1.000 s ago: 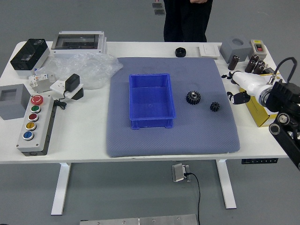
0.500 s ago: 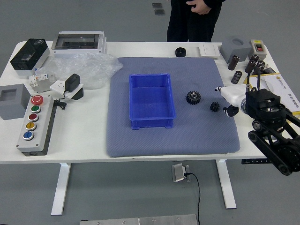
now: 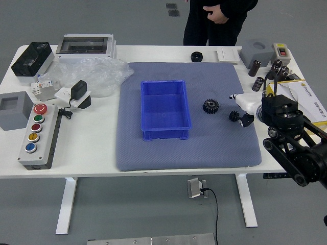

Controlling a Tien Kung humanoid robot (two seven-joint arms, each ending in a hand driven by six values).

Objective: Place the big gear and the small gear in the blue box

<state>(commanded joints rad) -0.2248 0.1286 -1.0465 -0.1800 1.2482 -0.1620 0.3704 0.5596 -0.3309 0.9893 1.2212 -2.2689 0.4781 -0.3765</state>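
Blue box (image 3: 164,108) is awaiting both: big gear (image 3: 210,106) and small gear (image 3: 234,116) are lying at its three o'clock, the open robot hand (image 3: 250,104) hovering just beyond.

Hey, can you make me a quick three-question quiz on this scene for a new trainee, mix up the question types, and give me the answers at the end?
1. True or false: the big gear and the small gear both lie outside the blue box.

2. Which is nearest the robot's right hand?
A) the big gear
B) the small gear
C) the blue box

3. Fill in the blank: on the button box at the left, the button at the end nearest the robot is coloured ____.

Key: 1. True; 2. B; 3. blue
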